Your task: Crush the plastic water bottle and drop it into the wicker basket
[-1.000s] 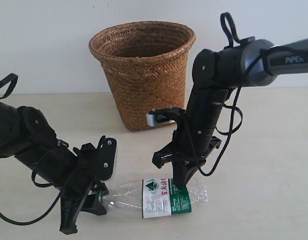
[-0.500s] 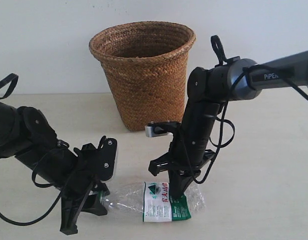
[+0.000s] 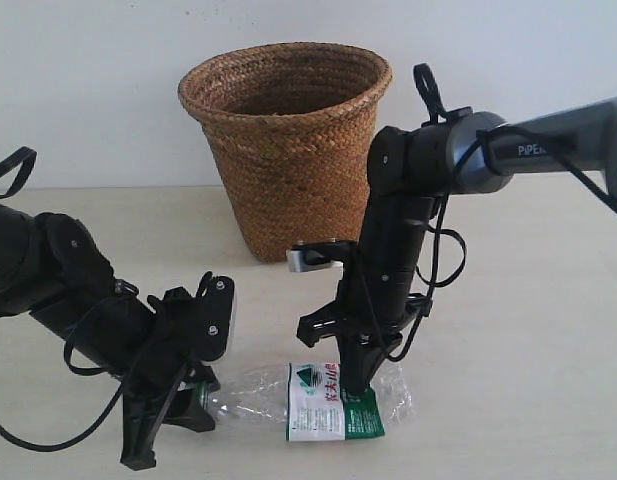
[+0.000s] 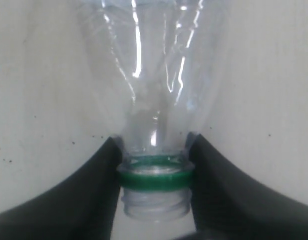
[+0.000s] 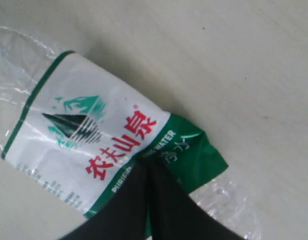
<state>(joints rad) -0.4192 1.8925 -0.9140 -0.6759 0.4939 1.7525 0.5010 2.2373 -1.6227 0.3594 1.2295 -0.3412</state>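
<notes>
The clear plastic water bottle [image 3: 323,402] lies on its side on the table, its white and green label with red characters [image 5: 104,150] creased and flattened. My left gripper [image 3: 193,392] is shut on the bottle's neck, with the green ring [image 4: 154,178] held between both fingers. No cap shows on the threaded mouth. My right gripper [image 5: 150,162] is shut, fingers together, pressing straight down on the labelled body [image 3: 356,392]. The brown wicker basket [image 3: 288,150] stands upright behind the bottle, beyond both grippers.
A pale wall rises right behind the basket. The pale table [image 3: 528,330] stretches to the right of the right arm. The left arm [image 3: 58,280] lies low over the table at the left.
The right arm has moved down onto the bottle. The bottle's right end has been squashed shorter and its label has wrinkled. The left gripper has kept still.
</notes>
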